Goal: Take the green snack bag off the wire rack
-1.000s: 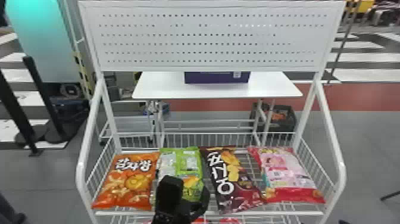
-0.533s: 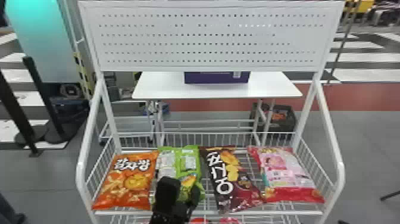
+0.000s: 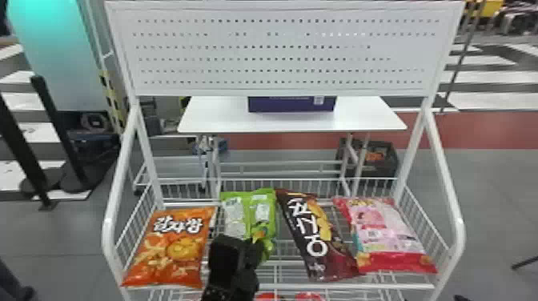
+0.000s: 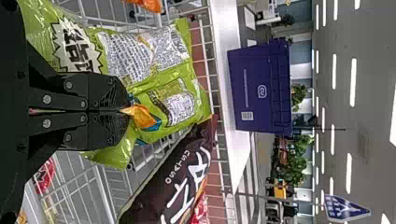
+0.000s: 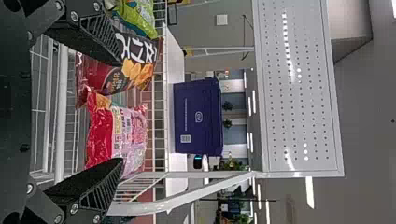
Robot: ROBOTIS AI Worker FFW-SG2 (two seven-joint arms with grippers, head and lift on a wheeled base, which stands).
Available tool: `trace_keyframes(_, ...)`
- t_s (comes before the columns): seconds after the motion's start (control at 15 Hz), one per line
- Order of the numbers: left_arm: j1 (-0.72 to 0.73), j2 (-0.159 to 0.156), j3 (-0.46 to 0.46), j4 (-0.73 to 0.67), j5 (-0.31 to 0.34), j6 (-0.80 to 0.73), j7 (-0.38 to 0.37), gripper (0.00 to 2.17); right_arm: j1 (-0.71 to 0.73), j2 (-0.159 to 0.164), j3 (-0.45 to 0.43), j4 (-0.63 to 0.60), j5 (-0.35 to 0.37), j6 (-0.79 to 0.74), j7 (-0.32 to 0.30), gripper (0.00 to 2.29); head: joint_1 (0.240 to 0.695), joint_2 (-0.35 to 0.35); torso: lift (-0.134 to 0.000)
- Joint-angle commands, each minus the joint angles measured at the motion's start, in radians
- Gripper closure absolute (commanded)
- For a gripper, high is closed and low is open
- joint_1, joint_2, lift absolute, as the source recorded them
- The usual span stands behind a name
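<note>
Four snack bags (image 3: 172,248) line one wire rack (image 3: 108,236), lower center; one purple bin (image 3: 288,105), one white table (image 3: 372,120), center; two black posts (image 3: 60,132), left.

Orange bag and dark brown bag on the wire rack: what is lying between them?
The green snack bag lies between them in the head view, and the left pincer grips it.

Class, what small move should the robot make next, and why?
Probably a gentle lift of the left gripper: its fingers look closed on the green snack bag, which is not yet clear of the wire rack.
</note>
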Motion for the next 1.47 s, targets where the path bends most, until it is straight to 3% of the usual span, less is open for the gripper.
trace_keyframes(0.0,0.021,0.004,0.002,-0.044,0.004,-0.003,0.003,1.51,0.0,0.0,0.0,-0.001,0.002,-0.002,0.0,0.17,0.499,0.0,0.0)
trace_keyframes(0.47,0.116,0.07,0.008,-0.213,-0.001,-0.102,0.085,1.51,0.002,0.0,0.003,-0.004,0.002,0.001,0.0,0.17,0.499,0.0,0.0)
trace_keyframes(0.67,0.236,0.126,0.074,-0.333,-0.001,-0.151,0.087,1.51,-0.002,-0.005,0.011,-0.006,0.0,-0.002,0.0,0.17,0.499,0.0,0.0)
trace_keyframes(1.07,0.48,0.186,0.212,-0.469,0.009,-0.292,0.076,1.51,-0.011,-0.005,0.025,-0.001,0.005,0.001,0.0,0.17,0.499,0.0,0.0)
trace_keyframes(1.4,0.655,0.186,0.32,-0.5,0.01,-0.482,0.053,1.51,-0.008,-0.008,0.025,-0.003,0.003,0.001,0.0,0.17,0.499,0.0,0.0)
